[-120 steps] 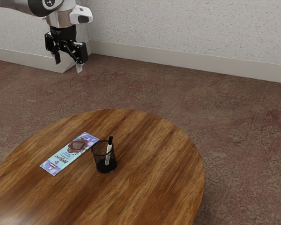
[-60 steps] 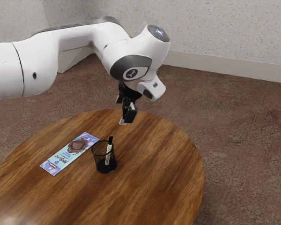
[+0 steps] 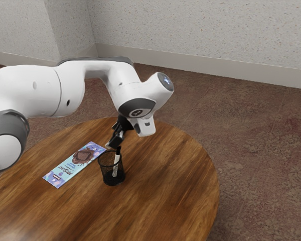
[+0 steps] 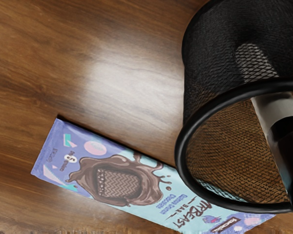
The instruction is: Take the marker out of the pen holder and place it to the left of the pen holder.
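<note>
My gripper [image 3: 112,143] is tilted, just behind and above the rim of the black mesh pen holder [image 3: 107,172] in the exterior view; whether it is open or shut cannot be made out. The marker [image 3: 116,164], white with a black cap, leans inside the holder with its cap end above the rim. From the wrist view, the pen holder [image 4: 212,63] is close below my hand, with the marker [image 4: 277,108] rising through its mouth, cap toward the camera.
A chocolate bar in a purple and light blue wrapper [image 3: 69,167] lies flat beside the pen holder, toward the exterior view's left; the wrist view shows the same chocolate bar [image 4: 100,165]. Both rest on the round wooden table [image 3: 170,186].
The arm has swung in from the exterior view's upper left, over the table, and come down. My gripper is now close to the pen holder. Marker, holder and bar have not moved.
</note>
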`<state>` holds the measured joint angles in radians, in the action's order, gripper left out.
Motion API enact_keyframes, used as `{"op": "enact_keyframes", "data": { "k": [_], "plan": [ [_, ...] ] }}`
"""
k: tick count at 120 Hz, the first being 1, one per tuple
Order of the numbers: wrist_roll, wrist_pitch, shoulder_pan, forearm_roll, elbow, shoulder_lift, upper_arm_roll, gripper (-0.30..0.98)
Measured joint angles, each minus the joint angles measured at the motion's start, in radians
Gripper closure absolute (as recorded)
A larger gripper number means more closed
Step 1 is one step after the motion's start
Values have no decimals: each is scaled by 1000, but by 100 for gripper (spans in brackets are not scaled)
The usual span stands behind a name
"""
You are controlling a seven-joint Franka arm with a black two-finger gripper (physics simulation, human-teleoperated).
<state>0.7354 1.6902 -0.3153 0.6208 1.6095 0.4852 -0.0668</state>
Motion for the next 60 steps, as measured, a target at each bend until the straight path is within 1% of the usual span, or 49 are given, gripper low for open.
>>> {"op": "enact_keyframes", "data": {
  "k": [9, 26, 47, 60],
  "plan": [
    [28, -20, -17, 21, 8, 20, -21, 2],
    [56, -58, -60, 50, 16, 41, -28, 5],
    [63, -112, -110, 59, 14, 40, -26, 8],
    [59, -133, -119, 55, 14, 49, -20, 10]
  ]
}}
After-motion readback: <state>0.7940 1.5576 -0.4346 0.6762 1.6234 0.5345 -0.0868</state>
